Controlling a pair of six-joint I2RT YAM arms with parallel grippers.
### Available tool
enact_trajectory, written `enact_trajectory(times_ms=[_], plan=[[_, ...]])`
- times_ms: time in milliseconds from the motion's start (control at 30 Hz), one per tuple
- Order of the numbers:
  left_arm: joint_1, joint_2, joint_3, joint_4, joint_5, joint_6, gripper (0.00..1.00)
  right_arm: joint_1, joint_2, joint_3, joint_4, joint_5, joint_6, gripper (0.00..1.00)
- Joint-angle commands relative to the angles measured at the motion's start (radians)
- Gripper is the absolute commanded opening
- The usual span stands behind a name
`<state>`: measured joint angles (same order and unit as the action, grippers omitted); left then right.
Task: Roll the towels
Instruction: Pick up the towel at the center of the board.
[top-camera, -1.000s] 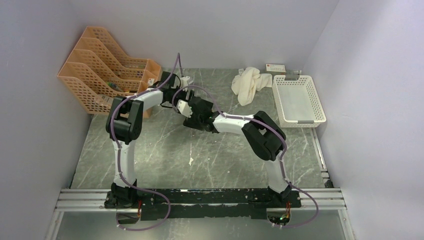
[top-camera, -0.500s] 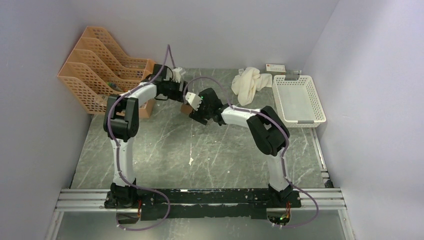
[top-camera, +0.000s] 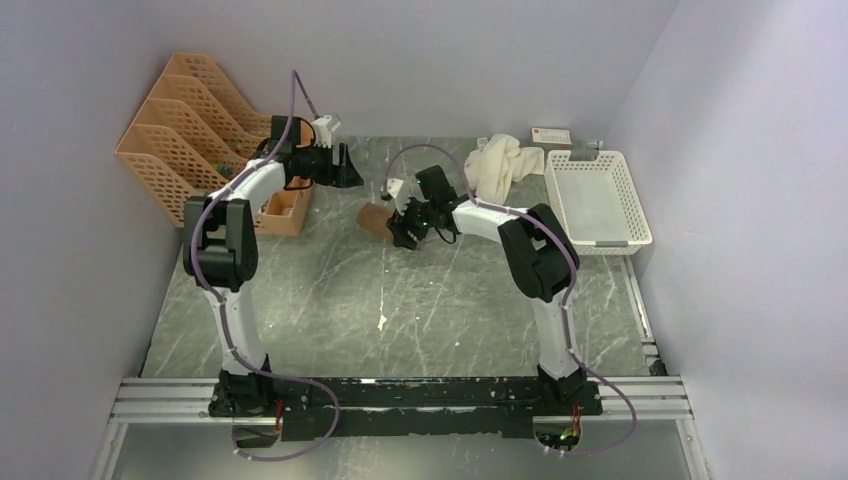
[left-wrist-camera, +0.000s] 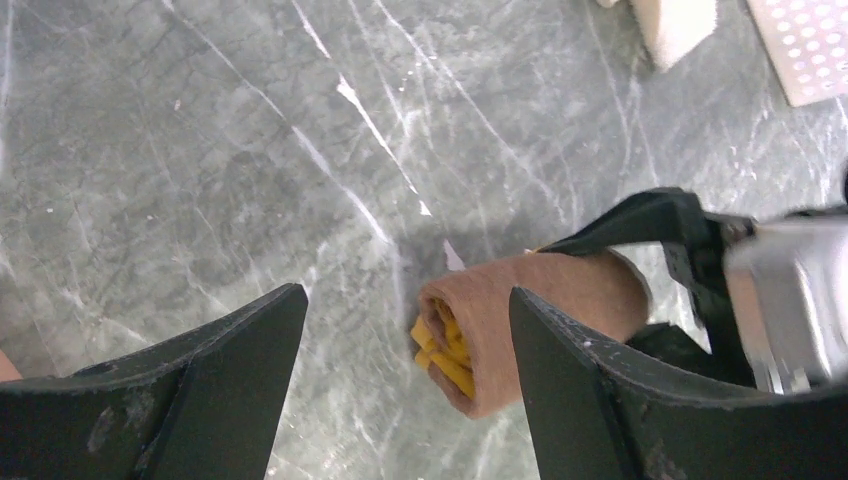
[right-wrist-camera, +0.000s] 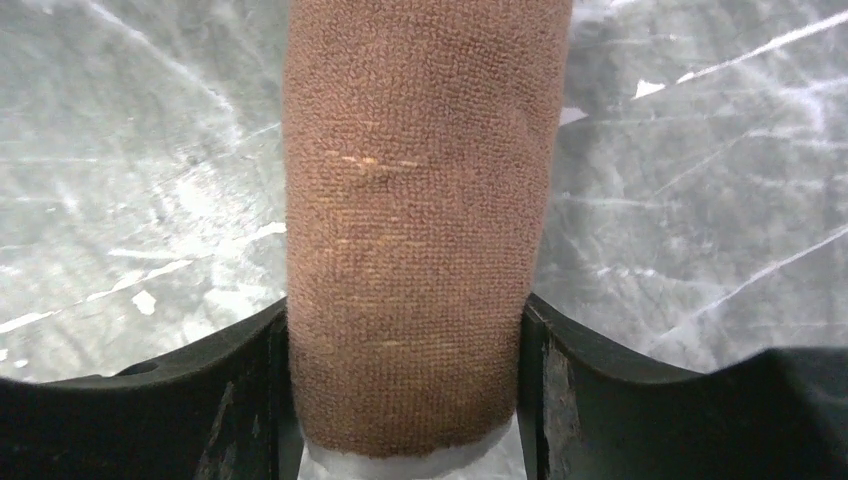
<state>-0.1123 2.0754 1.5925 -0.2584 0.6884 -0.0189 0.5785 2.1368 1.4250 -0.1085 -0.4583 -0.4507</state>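
Observation:
The brown towel (top-camera: 375, 217) is rolled into a short fat cylinder and lies on the grey table at mid-back. My right gripper (top-camera: 400, 224) is closing on one end of it; in the right wrist view both fingers press the roll's (right-wrist-camera: 420, 230) sides around my right gripper (right-wrist-camera: 405, 335). My left gripper (top-camera: 344, 170) is open and empty, apart from the roll and to its left. In the left wrist view my left gripper (left-wrist-camera: 405, 305) frames the roll's (left-wrist-camera: 560, 300) mustard-yellow spiral end. The cream-white towel (top-camera: 497, 165) lies crumpled at the back right, unrolled.
Orange file racks (top-camera: 195, 125) stand at the back left, close beside my left arm. A white plastic basket (top-camera: 597, 200) sits at the back right, next to the cream towel. A small box (top-camera: 551, 136) lies by the back wall.
My left gripper has drawn back to the left, away from the brown roll, toward the orange racks. My right gripper has hardly moved, and is now closing on the roll.

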Motion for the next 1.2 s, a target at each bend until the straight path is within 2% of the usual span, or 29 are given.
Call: enact_trajectory(times_ms=[0,67,167,200,400,567,833,1000,1167], plan=[[0.017,-0.141,-0.061,0.043,0.047,0.001,0.86,-0.094,-0.012,-0.03,0.035,-0.222,0.175,0.61],[0.026,-0.189,-0.102,0.049,0.052,0.005,0.86,-0.138,-0.041,-0.063,0.106,-0.235,0.26,0.57],[0.042,-0.253,-0.181,0.078,0.062,-0.001,0.86,-0.169,-0.058,-0.069,0.135,-0.203,0.341,0.33],[0.046,-0.272,-0.203,0.087,0.065,-0.003,0.86,-0.176,-0.064,-0.075,0.145,-0.206,0.35,0.32],[0.067,-0.362,-0.308,0.122,0.071,-0.006,0.86,-0.225,-0.213,-0.165,0.276,-0.285,0.466,0.33],[0.072,-0.403,-0.348,0.146,0.08,-0.011,0.86,-0.336,-0.394,-0.221,0.349,-0.285,0.555,0.32],[0.072,-0.43,-0.399,0.209,0.126,-0.054,0.86,-0.623,-0.646,-0.345,0.305,0.006,0.647,0.33],[0.066,-0.438,-0.435,0.258,0.146,-0.096,0.86,-0.785,-0.7,-0.405,0.269,0.131,0.634,0.34],[0.044,-0.448,-0.458,0.277,0.13,-0.1,0.86,-0.877,-0.679,-0.415,0.23,0.187,0.618,0.34]])
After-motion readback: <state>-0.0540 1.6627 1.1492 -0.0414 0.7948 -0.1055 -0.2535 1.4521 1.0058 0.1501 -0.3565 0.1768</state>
